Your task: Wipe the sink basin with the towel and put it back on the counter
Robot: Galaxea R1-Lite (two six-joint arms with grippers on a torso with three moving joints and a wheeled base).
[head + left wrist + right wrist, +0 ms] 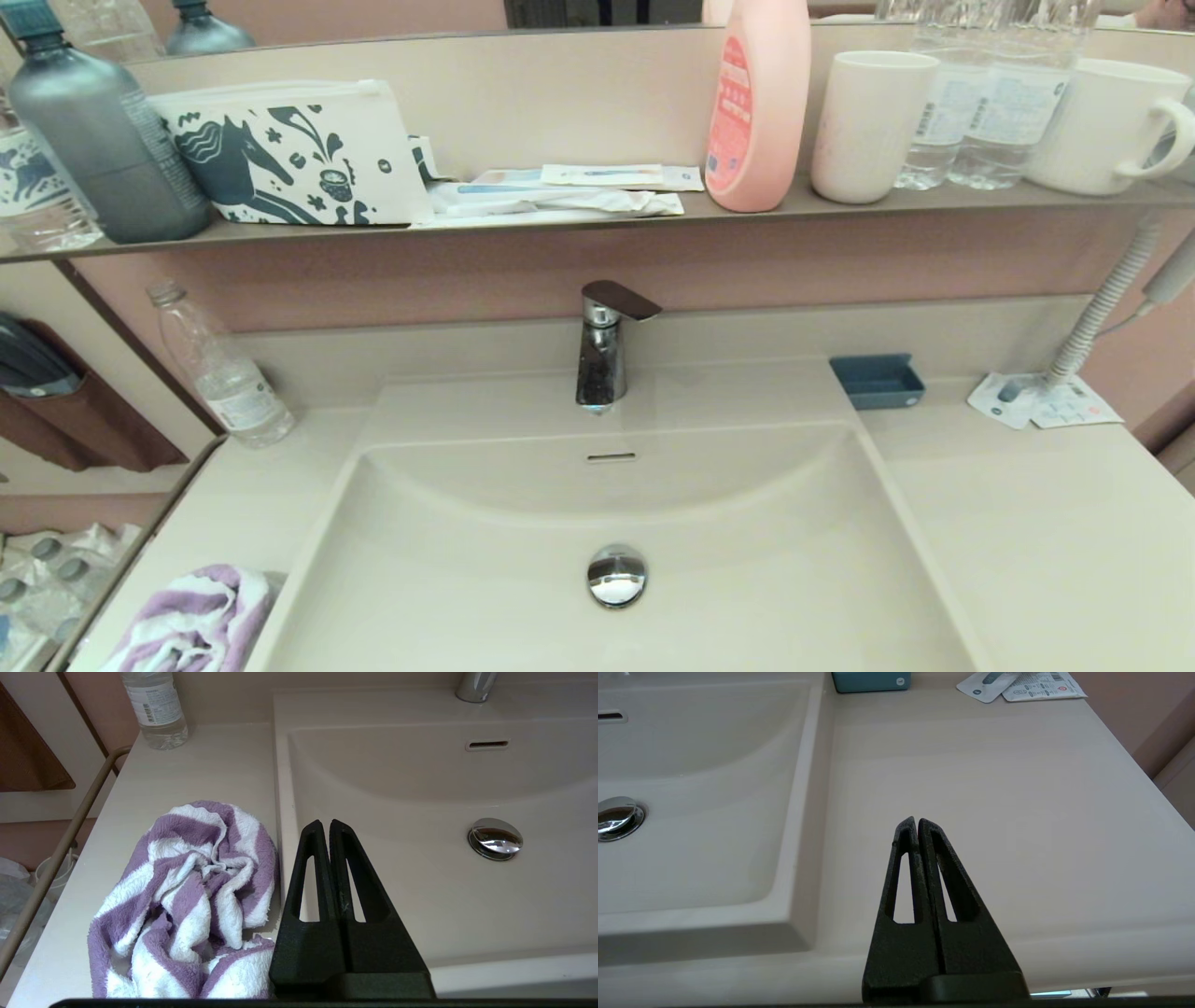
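Towel (196,896), purple and white striped, lies crumpled in a heap on the counter (219,765) at the robot's left, its folds just beside the raised rim of the sink basin (420,896). In the head view only part of the cloth shows, cut off by the lower picture edge. The basin is a broad cream bowl with a chrome drain plug (616,575) near its middle and a slim overflow slot (611,457) in the back wall under the faucet (602,350). The counter runs on both sides in the same cream tone; the stretch at the right is bare up to a small blue tray (878,381) and some paper packets (1041,401) by the back wall.

Left gripper (325,823) hovers over the basin's left rim, just beside the towel, fingers pressed together on nothing. Right gripper (914,820) hangs over the right-hand counter, likewise clenched and empty. Neither arm appears in the head view.

A clear water bottle (222,369) stands at the back left of the counter, well apart from the towel. A rail (51,868) borders the counter's left edge. Above, a shelf (840,207) carries a grey bottle (103,131), a horse-print pouch (294,154), a pink bottle (758,103) and cups
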